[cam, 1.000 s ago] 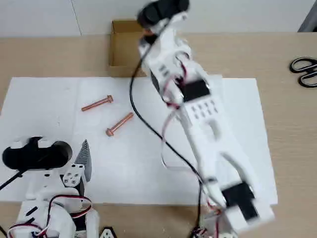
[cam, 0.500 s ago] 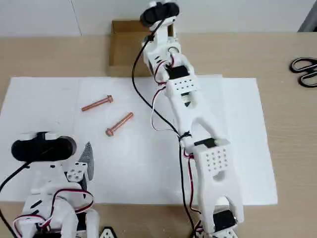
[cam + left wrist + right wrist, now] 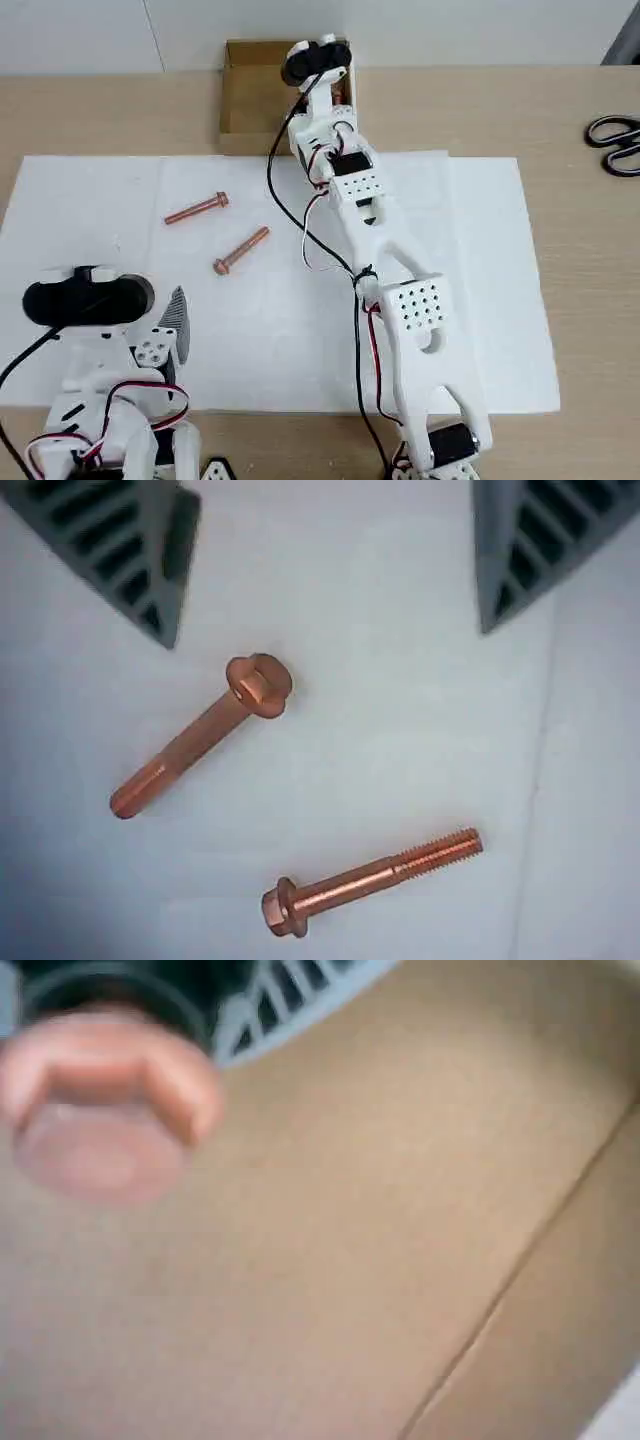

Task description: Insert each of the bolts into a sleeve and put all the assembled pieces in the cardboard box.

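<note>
Right fingers clamp the sleeved bolt over the box floor; left fingers gape wide, holding nothing, over loose bolts well apart from the box. We reckon these light, stiff, slick: take one mid-shank.

The right arm lies stretched across the bench up to the cardboard box. Its jaws grip a copper piece over the box's right half, and the left half's floor is bare. In front of the box, left of that arm, a bolt and a 2nd bolt lie apart. Open white sheet separates them from the left arm's jaws, which are spread wide.
</note>
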